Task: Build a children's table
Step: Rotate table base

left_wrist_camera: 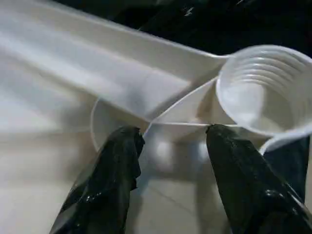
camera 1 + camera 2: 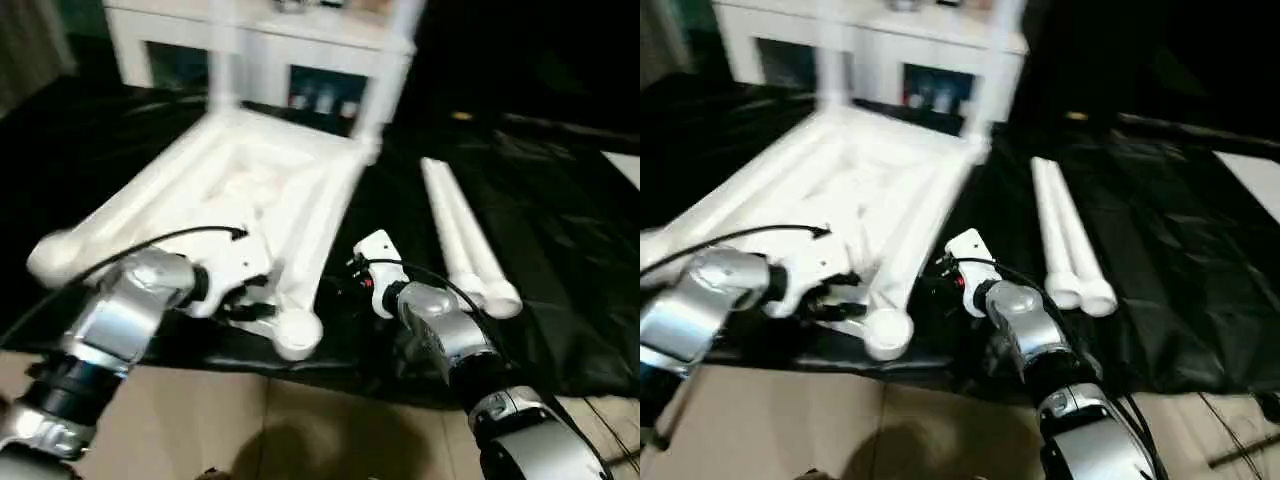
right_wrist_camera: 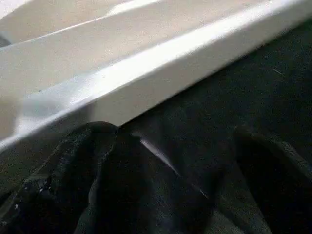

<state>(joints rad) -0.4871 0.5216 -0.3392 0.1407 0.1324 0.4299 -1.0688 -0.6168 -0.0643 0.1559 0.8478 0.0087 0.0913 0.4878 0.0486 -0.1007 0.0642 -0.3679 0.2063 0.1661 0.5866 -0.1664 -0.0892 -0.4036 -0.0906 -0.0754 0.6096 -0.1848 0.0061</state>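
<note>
Ribbed corner socket (image 1: pixel 265 87) beside left fingers (image 1: pixel 112 180)

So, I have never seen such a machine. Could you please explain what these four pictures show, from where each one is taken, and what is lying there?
This is a humanoid robot with two silver arms. The two wide pictures come from cameras in its head, looking down at the work. The other two come from cameras on its wrists, looking along black fingers.

On the black-sheeted work table lies the children's table, white plastic, upside down. Two legs already stand up at its far corners. Two loose legs lie beside it.

The left gripper is at a near corner socket, its fingers standing apart on either side of a thin plastic rib. The right gripper is wide open beside the tabletop's edge, holding nothing.
</note>
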